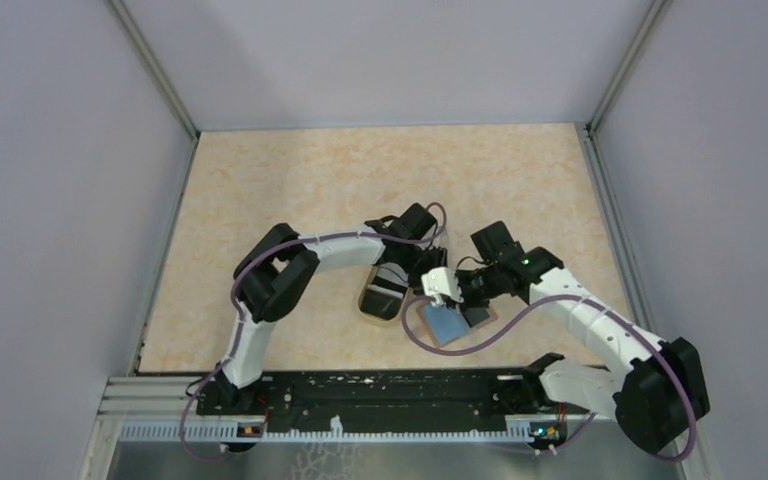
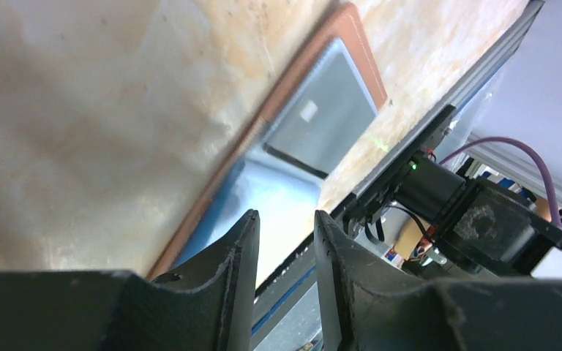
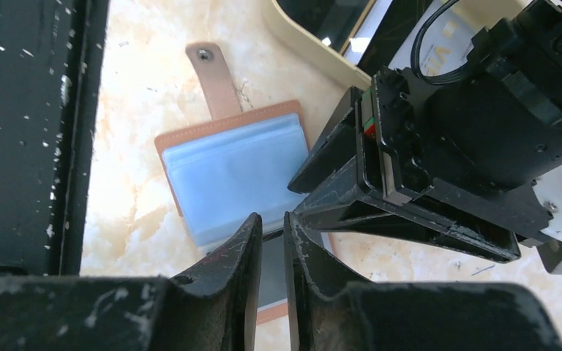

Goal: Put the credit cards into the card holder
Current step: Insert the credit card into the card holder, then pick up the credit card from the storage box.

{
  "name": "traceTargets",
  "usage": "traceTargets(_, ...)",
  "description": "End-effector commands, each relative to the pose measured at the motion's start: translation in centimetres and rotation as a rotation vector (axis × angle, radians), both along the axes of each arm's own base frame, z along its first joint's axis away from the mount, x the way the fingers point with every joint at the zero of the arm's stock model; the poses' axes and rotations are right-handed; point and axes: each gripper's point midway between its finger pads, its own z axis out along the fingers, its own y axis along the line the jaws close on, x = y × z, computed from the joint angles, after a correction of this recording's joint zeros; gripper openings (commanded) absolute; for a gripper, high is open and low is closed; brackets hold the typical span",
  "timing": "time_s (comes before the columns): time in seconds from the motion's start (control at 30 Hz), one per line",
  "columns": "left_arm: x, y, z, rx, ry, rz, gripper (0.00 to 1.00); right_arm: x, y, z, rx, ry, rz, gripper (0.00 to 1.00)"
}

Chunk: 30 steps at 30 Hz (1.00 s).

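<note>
Holder: tan leather-like cover, matt, stitched edge; inner sleeves pale-blue plastic, glossy. Card: smooth grey plastic, satin sheen. Table: beige marble-pattern top, smooth, low gloss. L fingers & R fingers: black plastic, matt, grainy; R w/ white scuffs. Rail: black, matt, white-flecked. Dish: cream rim, glossy.
</note>
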Motion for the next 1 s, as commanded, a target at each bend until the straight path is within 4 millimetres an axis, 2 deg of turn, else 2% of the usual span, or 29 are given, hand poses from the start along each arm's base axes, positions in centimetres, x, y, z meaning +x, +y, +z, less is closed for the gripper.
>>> traceTargets(0.0,0.8,-0.1,5.2,-0.119,-0.140,-0.012,0.40,-0.2,1.4,3.9,0.134,-0.007,0.010,0.18)
traceTargets(0.1,0.7,0.6,8.0,-0.194,-0.250,-0.019,0.40,-0.4,1.5,5.8,0.203,0.003,0.005,0.20)
traceTargets(0.17,0.5,2.0,9.0,-0.213,-0.331,-0.001,0.39,-0.5,1.4,7.1,0.250,-0.006,-0.001,0.22)
traceTargets(0.2,0.0,3.1,8.9,-0.212,-0.362,0.006,0.39,-0.6,1.3,7.8,0.283,-0.010,-0.005,0.24)
traceTargets(0.37,-0.1,8.7,10.3,-0.205,-0.642,0.082,0.37,-0.1,1.3,9.6,0.387,-0.031,-0.068,0.55)
traceTargets(0.5,0.7,14.0,11.4,-0.182,-0.847,0.266,0.39,-0.3,2.2,10.0,0.456,0.013,-0.079,0.76)
traceTargets(0.6,0.9,17.4,12.6,-0.232,-0.975,0.411,0.54,-0.5,2.9,10.2,0.486,0.090,-0.075,0.81)
traceTargets(0.63,0.5,18.1,13.0,-0.272,-1.008,0.426,0.63,-0.5,3.1,10.3,0.492,0.122,-0.080,0.82)
traceTargets(0.67,0.1,18.7,13.0,-0.301,-1.032,0.435,0.77,-0.5,3.3,10.4,0.496,0.156,-0.087,0.83)
traceTargets(0.7,-0.4,19.4,13.5,-0.339,-1.032,0.475,0.95,-0.4,3.6,10.5,0.498,0.201,-0.103,0.83)
traceTargets(0.77,-1.1,20.1,13.1,-0.382,-1.013,0.508,0.99,-0.3,4.6,10.3,0.464,0.258,-0.113,0.83)
traceTargets(0.87,-2.6,19.7,12.9,-0.438,-0.971,0.462,0.99,-0.7,7.2,8.9,0.339,0.289,-0.098,0.82)
traceTargets(0.97,-2.5,19.9,10.9,-0.361,-0.884,0.492,0.98,-0.6,10.0,8.1,0.271,0.310,-0.094,0.82)
